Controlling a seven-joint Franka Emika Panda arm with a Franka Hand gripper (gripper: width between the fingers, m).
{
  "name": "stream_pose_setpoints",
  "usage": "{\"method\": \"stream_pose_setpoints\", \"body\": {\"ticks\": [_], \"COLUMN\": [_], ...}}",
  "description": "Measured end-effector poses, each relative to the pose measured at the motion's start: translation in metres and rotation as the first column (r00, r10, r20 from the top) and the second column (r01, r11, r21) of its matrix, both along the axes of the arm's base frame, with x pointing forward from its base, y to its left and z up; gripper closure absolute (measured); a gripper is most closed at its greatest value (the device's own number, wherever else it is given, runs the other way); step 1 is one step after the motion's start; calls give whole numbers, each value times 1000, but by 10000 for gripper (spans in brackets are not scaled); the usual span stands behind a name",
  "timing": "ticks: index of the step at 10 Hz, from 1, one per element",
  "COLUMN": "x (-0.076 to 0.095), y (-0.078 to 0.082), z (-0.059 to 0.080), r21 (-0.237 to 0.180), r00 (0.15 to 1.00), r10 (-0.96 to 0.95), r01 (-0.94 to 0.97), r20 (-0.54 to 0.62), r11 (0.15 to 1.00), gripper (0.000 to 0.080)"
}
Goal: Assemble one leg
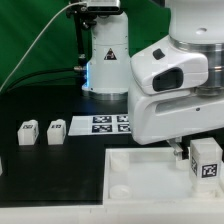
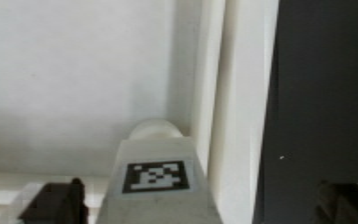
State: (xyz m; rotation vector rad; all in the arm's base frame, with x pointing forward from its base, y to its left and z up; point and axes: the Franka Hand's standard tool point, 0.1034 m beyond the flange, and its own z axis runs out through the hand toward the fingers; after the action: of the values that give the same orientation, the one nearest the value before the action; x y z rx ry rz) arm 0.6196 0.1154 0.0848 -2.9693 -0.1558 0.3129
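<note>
A leg (image 1: 206, 161), a white post with a square tag, stands upright at the corner of the large white tray-like piece (image 1: 140, 185) on the exterior view's right. In the wrist view the leg (image 2: 158, 175) rises against the tray's rim (image 2: 247, 90). My gripper (image 2: 199, 205) is open around it. One finger (image 2: 55, 200) is close beside the leg, and the other (image 2: 345, 200) stands well apart from it. In the exterior view the gripper (image 1: 200, 148) is at the leg's upper part, mostly hidden by the arm. Two more legs (image 1: 28, 133) (image 1: 56, 132) lie on the exterior view's left.
The marker board (image 1: 105, 125) lies on the black table behind the tray. A white cone-shaped stand (image 1: 108, 60) with a cable is at the back. My arm's white body (image 1: 175, 85) fills the exterior view's right.
</note>
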Motion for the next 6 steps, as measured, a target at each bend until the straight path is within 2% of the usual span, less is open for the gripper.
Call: {"method": "stream_pose_setpoints", "body": {"ticks": [2,6], "x": [0,2], "y": [0,-1], "z": [0,-1], "r21": [0,-5], "r00": [1000,998], "r10": [0,-68], "r01": [0,68], "r20": [-1,21], "r11": [1000,998], "gripper": [472,486]}}
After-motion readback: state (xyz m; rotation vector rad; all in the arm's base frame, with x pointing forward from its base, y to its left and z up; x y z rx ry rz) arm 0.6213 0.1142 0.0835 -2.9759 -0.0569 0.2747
